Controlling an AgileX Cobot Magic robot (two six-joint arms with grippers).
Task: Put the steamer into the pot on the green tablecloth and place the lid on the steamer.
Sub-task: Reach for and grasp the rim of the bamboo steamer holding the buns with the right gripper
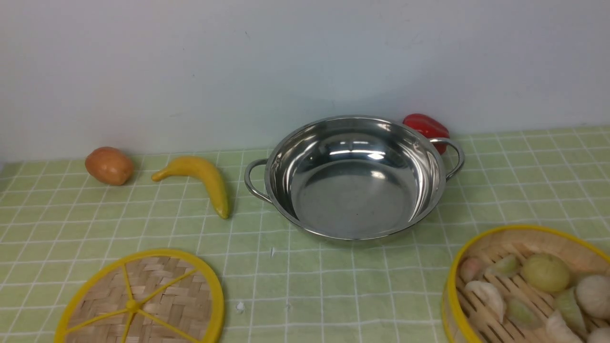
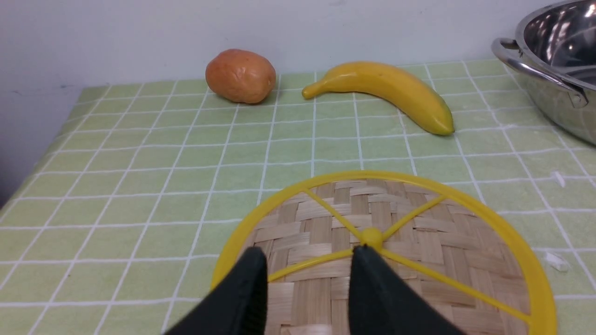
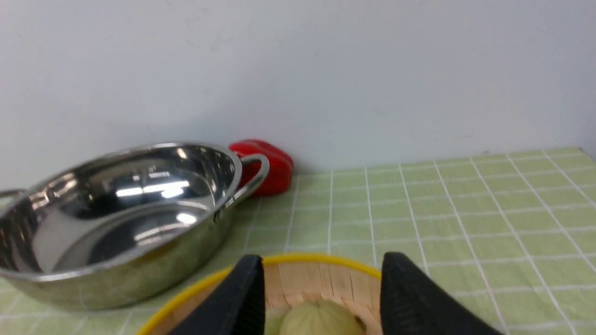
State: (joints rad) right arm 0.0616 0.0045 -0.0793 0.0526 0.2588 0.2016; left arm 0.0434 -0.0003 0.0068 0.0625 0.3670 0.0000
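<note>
The shiny steel pot [image 1: 352, 200] stands empty mid-table on the green tablecloth [image 1: 333, 286]. The woven lid [image 1: 157, 295] lies flat at the front left. The steamer [image 1: 562, 245] sits at the front right, holding dumplings and other food pieces. Neither gripper shows in the front view. In the left wrist view my left gripper [image 2: 308, 253] hovers open over the lid [image 2: 419, 242], one fingertip beside its yellow hub. In the right wrist view my right gripper [image 3: 323, 260] is open above the steamer's far wall [image 3: 316, 279], with the pot [image 3: 116, 209] beyond it.
A yellow banana [image 1: 200, 178] and a brown potato-like fruit [image 1: 109, 165] lie left of the pot. A red pepper [image 1: 426, 126] sits behind the pot's right handle against the white wall. The cloth's left edge [image 2: 28, 177] drops off well to the left of the lid.
</note>
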